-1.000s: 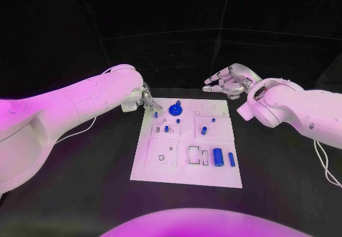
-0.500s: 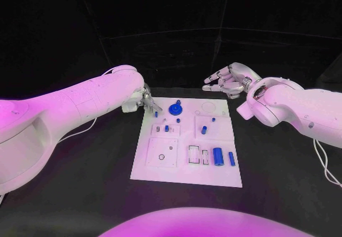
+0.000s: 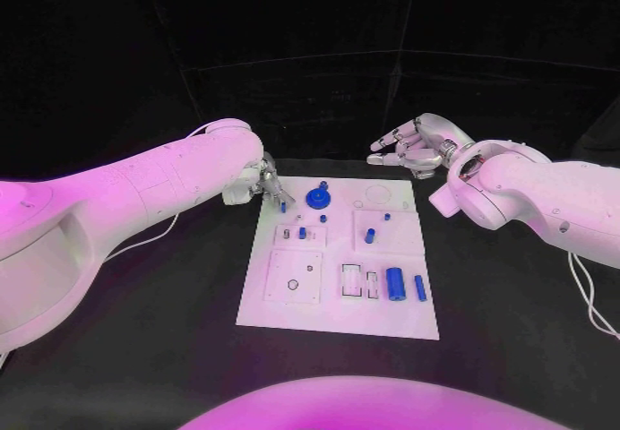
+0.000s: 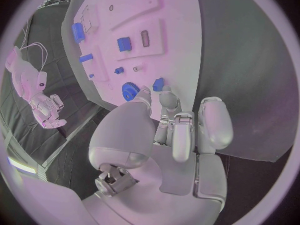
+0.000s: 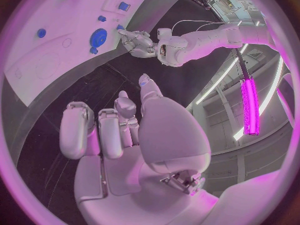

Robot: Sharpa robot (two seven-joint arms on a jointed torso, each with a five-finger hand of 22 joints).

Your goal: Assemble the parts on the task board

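At task board [image 3: 339, 309] far-left corner, left hand [image 3: 268, 186] at blue peg [image 3: 283, 207], not yet pinching it; right hand [image 3: 411, 146] loosely spread.

The task board [image 3: 339, 296] looks like smooth matt plastic (blue parts [image 3: 395, 285] perhaps glossier); the hands [image 4: 169, 135] show satin metal.

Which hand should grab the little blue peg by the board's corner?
Probably the left hand: its fingertips are already at the peg. The right hand hangs beyond the board's far edge, holding nothing.
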